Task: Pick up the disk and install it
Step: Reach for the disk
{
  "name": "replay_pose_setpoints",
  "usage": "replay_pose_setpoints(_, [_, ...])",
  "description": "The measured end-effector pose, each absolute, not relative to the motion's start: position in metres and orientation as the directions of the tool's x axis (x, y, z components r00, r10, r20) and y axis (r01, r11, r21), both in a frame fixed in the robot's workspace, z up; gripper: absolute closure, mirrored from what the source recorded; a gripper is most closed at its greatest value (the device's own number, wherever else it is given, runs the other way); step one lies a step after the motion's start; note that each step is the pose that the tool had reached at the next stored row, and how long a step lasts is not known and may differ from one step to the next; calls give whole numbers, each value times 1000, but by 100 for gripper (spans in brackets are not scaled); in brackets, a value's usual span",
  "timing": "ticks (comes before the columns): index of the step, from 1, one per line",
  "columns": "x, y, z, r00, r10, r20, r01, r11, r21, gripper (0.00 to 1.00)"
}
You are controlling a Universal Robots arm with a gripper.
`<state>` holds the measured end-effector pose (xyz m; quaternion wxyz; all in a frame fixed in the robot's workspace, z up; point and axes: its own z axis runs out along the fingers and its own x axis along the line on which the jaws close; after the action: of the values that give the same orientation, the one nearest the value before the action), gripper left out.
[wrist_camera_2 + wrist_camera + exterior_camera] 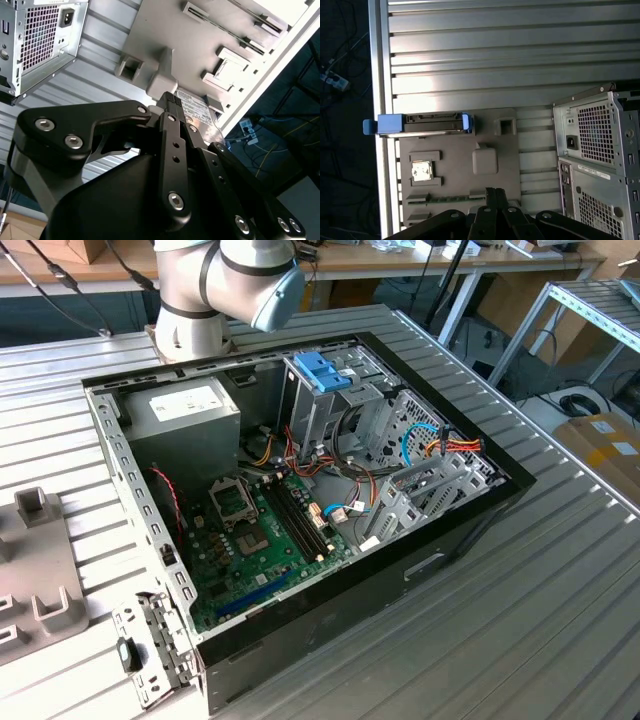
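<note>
Disk (422,124), blue-framed, sits on edge along one side of the grey fixture tray (455,150) on the slatted counter (470,50). Gripper (492,194) hangs high over the tray's middle, fingers pressed together, holding nothing. Open computer case (600,165) stands beside the tray.

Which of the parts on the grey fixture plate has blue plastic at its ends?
The disk, standing on edge along one side of the plate. The shiny square chip and the plain grey block carry no blue.
</note>
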<state>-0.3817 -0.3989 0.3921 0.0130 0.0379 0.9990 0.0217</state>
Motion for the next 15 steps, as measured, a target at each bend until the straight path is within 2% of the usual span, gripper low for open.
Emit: replay_pose_setpoints(15, [-390, -399, 392, -997, 76, -24, 75, 996, 44, 90])
